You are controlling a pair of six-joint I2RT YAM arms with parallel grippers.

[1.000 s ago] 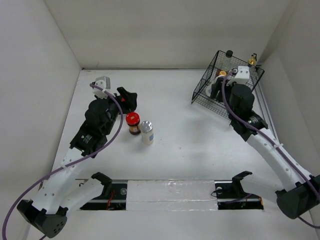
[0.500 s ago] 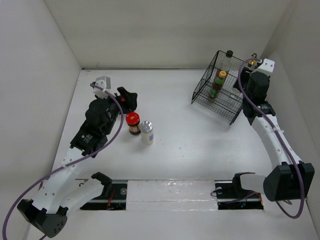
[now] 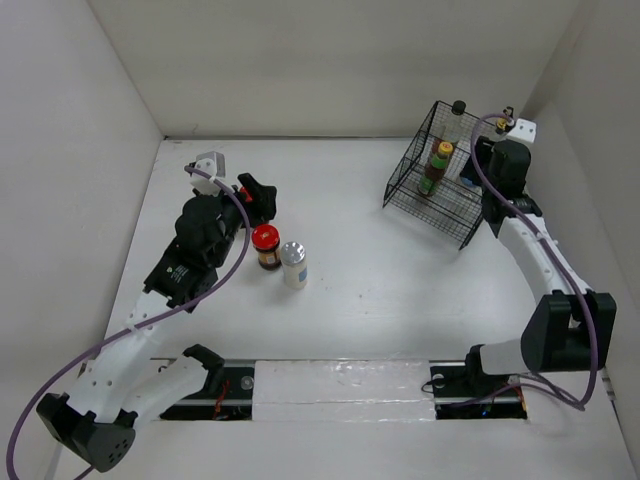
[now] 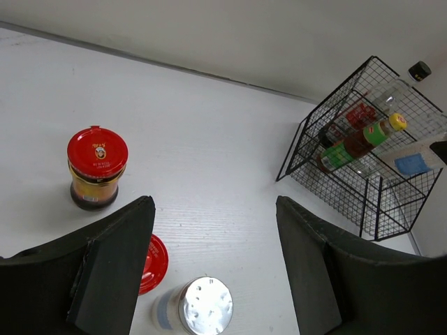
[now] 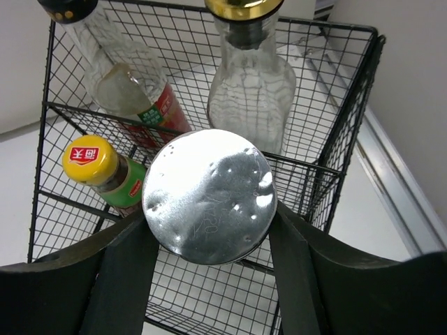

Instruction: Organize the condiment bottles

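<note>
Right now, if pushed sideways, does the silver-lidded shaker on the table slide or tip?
Likely tips: the silver-lidded shaker stands upright, taller than wide. Once down, its round body would probably roll. The red-lidded jar stands close beside it, so it may get knocked.

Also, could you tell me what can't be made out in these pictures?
1. Right wrist view: held shaker, body hidden under its own lid.
2. Left wrist view: nearer red-lidded jar, mostly behind the left pincer.
3. Left wrist view: loose shaker, cut off by the bottom edge.

White arms (image 3: 540, 262) — black joints (image 3: 200, 225), trailing purple cables (image 3: 60, 385).
</note>
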